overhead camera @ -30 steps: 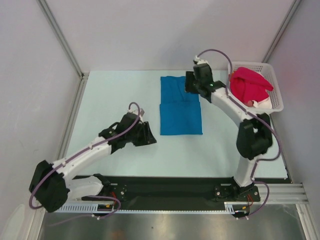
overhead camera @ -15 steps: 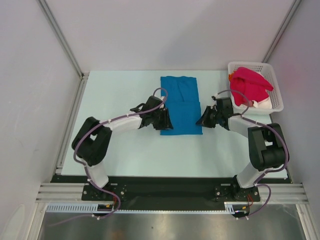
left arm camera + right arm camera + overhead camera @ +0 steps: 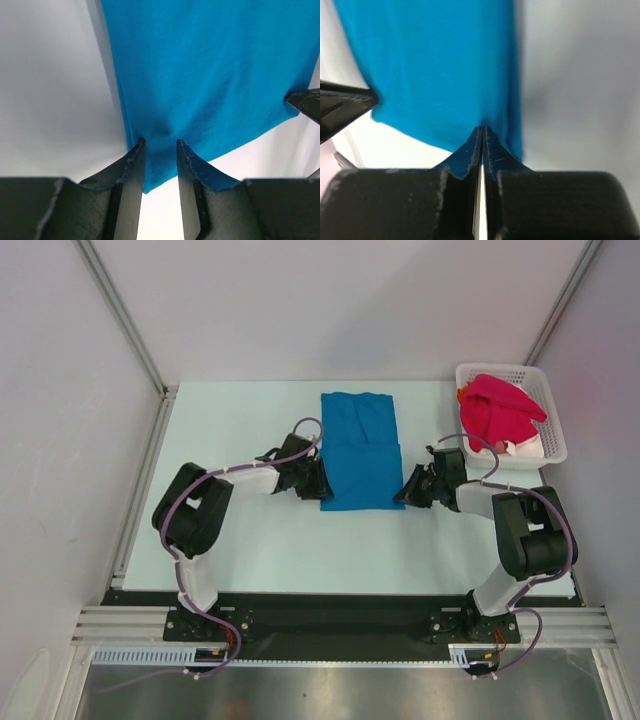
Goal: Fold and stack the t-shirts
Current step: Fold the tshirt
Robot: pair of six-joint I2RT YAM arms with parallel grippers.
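A bright blue t-shirt (image 3: pixel 360 445), folded into a long strip, lies flat mid-table. My left gripper (image 3: pixel 321 490) sits low at its near left corner. In the left wrist view the left gripper (image 3: pixel 159 145) has narrowed jaws with the blue t-shirt (image 3: pixel 210 65) lying flat beneath them. My right gripper (image 3: pixel 403 492) is at the near right corner. Seen from the right wrist, that gripper (image 3: pixel 482 130) is shut, its tips pinching the blue t-shirt (image 3: pixel 435 65) near the right edge. A crimson-pink t-shirt (image 3: pixel 500 412) is heaped in the basket.
The white lattice basket (image 3: pixel 549 405) stands at the table's far right, with bits of orange and white cloth under the pink heap. A side wall with a metal post (image 3: pixel 120 315) borders the table on the left. Both forearms lie low over the table.
Both arms have swung in to the shirt's near corners, the right one coming back from the far end. Both sets of jaws have closed, the right fully and the left partway.
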